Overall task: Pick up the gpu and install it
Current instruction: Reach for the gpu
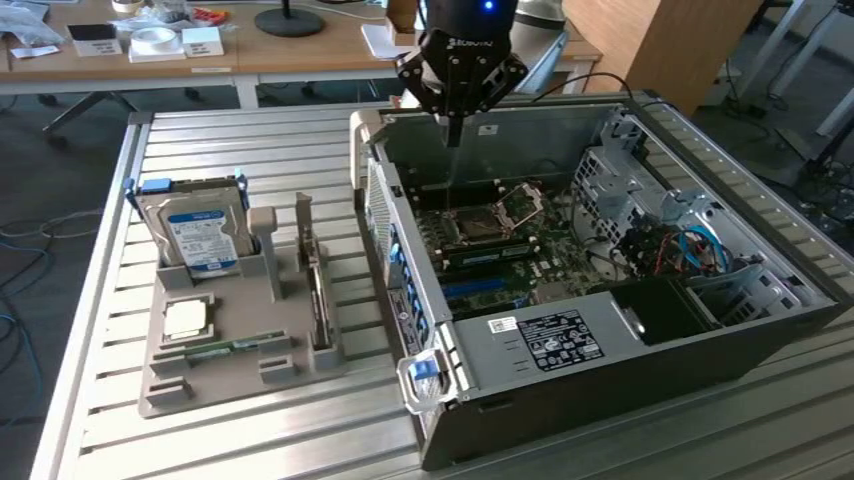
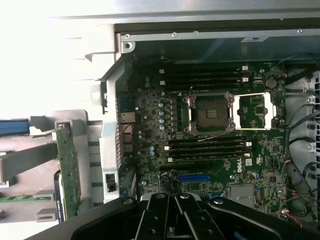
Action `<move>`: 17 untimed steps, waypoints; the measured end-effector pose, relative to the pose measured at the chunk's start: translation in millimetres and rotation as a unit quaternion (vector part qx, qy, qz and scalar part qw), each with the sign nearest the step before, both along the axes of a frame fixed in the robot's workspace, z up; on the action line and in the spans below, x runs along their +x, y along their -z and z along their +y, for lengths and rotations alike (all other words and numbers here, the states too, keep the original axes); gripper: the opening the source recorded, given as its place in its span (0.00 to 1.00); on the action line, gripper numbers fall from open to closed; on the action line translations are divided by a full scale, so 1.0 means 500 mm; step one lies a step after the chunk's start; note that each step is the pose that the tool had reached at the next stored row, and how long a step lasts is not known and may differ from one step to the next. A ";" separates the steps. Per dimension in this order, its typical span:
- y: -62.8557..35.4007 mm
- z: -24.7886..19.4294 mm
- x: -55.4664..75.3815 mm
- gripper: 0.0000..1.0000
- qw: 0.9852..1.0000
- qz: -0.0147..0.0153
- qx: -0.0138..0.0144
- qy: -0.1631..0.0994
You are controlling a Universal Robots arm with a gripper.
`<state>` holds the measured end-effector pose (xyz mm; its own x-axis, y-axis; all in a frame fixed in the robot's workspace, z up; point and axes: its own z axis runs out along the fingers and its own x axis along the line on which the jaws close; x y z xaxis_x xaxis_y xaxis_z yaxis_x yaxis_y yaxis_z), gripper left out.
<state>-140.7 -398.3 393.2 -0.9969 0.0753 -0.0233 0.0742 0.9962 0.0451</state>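
Gpu (image 1: 315, 275): stands on edge in grey holder tray (image 1: 200, 390), near hard drive (image 1: 200, 235), to the exterior view's left of open computer case (image 1: 747, 330). Gripper (image 1: 454, 135): fingers pressed together, empty, over motherboard (image 1: 514, 255), well apart from the card.

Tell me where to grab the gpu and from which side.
Probably by its upper long edge, coming down from above. The gpu stands on edge in the grey holder, with its lower edge slotted in and both flat faces free up top.
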 end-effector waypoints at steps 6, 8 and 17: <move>0.000 0.0024 -0.024 0.11 1.000 0.000 0.000 0.000; 0.000 0.0035 -0.033 0.11 1.000 0.000 0.000 0.000; 0.000 0.0101 -0.076 0.11 1.000 0.000 0.000 0.000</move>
<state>-178.8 -393.3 393.0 -0.9969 0.0753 -0.0233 0.0742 0.9962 0.0450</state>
